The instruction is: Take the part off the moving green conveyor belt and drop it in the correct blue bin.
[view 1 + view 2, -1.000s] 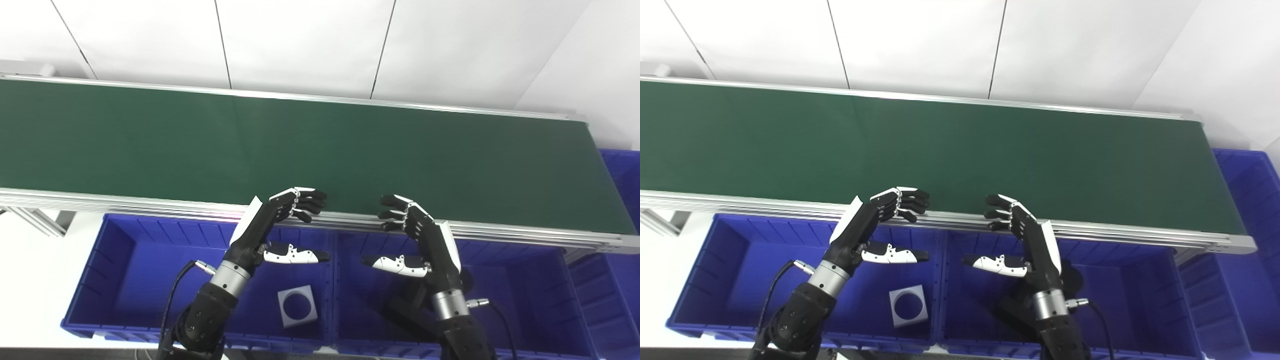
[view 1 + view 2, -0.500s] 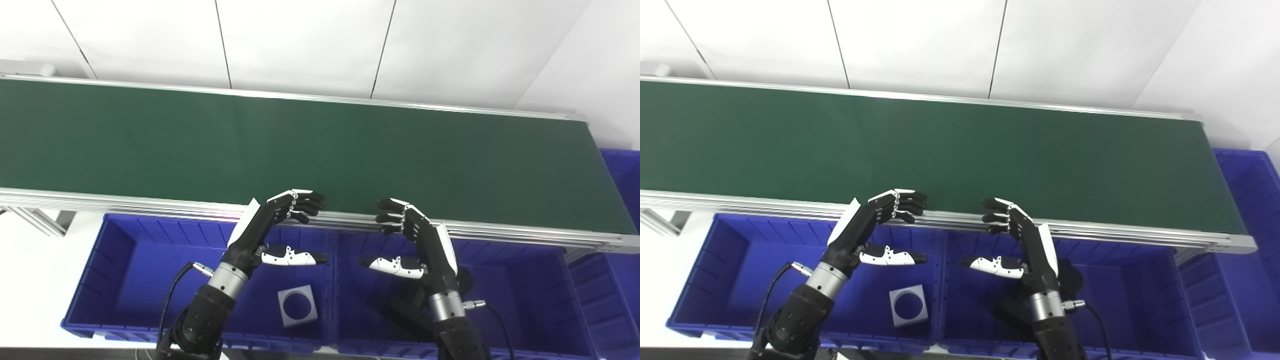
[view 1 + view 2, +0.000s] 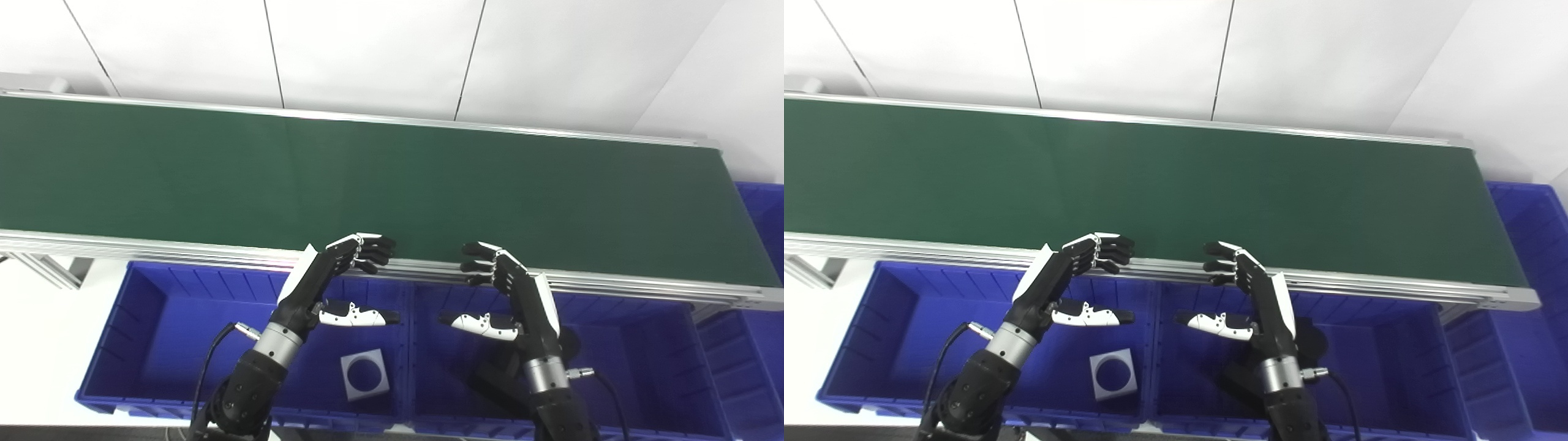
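1. Right now the green conveyor belt (image 3: pixel 392 184) runs across the whole width of both head views, framed by a silver rail (image 3: pixel 184 248) along its near edge. I see no part anywhere on the belt surface that shows.
2. Below the rail sit two blue bins side by side: the left bin (image 3: pixel 153 324) and the right bin (image 3: pixel 649 361). A third blue bin (image 3: pixel 762 208) shows at the far right edge, past the belt's end.
3. A white square part with a round hole (image 3: pixel 364 374) lies flat on the floor of the left bin, near the wall that the two bins share.
4. The left hand (image 3: pixel 331 278) hovers over the left bin's inner end, palm turned toward the middle. Its fingers (image 3: pixel 373 248) are curled loosely at the rail and its thumb (image 3: pixel 358 316) points out toward the other hand. It is spread apart and grips nothing.
5. The right hand (image 3: pixel 520 294) mirrors it over the right bin's inner end. Its fingers (image 3: pixel 484 263) reach the rail, its thumb (image 3: pixel 478 321) points toward the left hand, and it too is spread with nothing in its grasp.
6. The two hands are near each other but apart, with a clear gap between the thumb tips above the shared bin wall.
7. A dark object lies in the right bin under the right arm; I cannot tell what it is.
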